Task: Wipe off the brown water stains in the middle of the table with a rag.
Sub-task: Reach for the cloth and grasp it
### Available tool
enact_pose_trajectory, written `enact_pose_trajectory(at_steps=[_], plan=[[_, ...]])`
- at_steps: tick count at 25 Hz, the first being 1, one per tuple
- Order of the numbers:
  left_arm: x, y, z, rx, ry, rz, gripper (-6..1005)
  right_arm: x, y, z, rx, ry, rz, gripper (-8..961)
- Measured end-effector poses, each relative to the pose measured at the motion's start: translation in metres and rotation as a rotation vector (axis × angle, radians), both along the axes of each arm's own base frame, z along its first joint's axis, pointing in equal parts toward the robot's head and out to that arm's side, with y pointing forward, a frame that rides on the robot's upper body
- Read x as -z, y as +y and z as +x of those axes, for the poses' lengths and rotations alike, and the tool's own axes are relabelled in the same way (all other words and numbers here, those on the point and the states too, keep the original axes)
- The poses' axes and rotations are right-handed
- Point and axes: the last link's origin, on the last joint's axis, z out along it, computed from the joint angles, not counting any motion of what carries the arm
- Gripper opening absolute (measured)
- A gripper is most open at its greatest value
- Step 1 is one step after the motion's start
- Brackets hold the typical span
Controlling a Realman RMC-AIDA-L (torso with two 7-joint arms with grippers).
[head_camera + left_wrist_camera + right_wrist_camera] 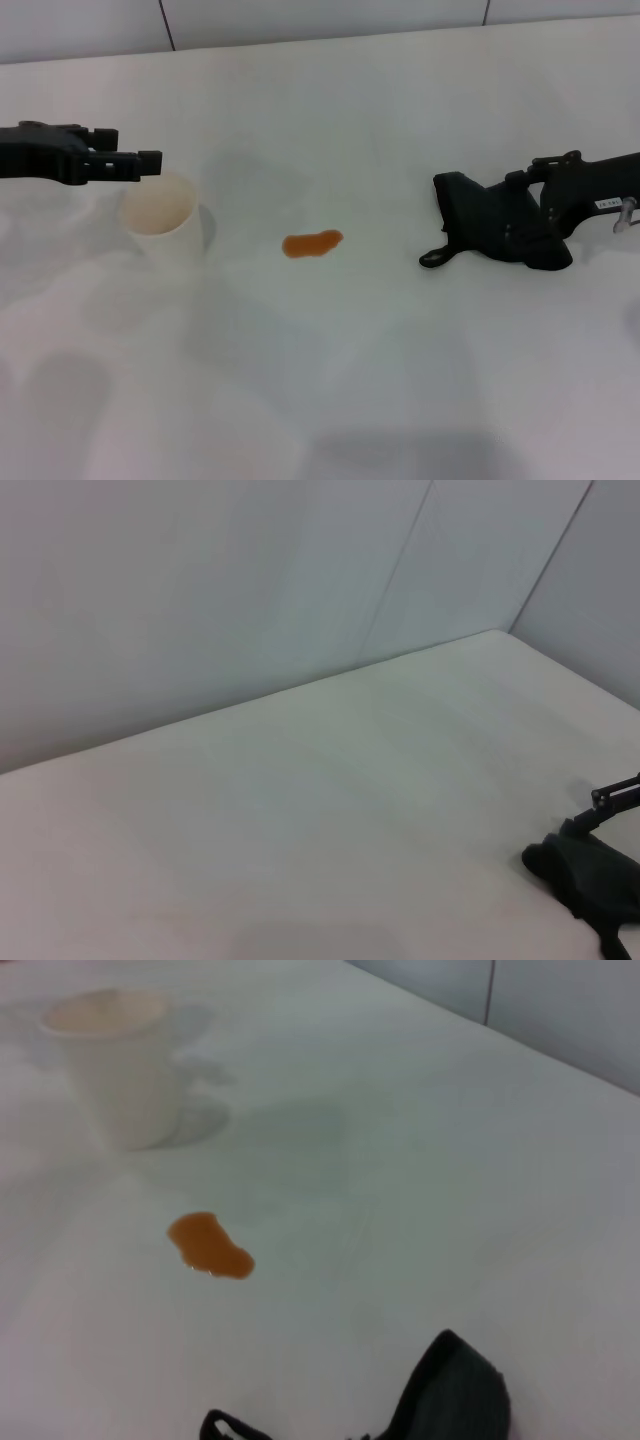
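The brown water stains (312, 243) are one small orange-brown blot in the middle of the white table (330, 380), also seen in the right wrist view as the stain (210, 1245). To its right, the black rag (478, 215) juts out toward the stain from my right gripper (522, 238), which is shut on it. The rag's loop tag hangs down near the tabletop. The right wrist view shows the rag (455, 1390) close to the camera. My left gripper (145, 161) hovers at the far left, over the cup's rim.
A white plastic cup (160, 215) stands upright left of the stain, under the left gripper, and appears in the right wrist view as the cup (115, 1065). A tiled wall (320, 20) runs behind the table's far edge.
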Motion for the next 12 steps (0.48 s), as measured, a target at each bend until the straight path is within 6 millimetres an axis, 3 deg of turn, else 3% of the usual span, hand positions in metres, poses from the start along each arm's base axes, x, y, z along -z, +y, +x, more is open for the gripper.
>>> enact_pose_trajectory(at_steps=[12], plan=[[-0.0014,0.0026,0.0019,0.005,0.006,0.006,880,0.0052,-0.0001,0.0037,0.010,-0.016,-0.004,857]])
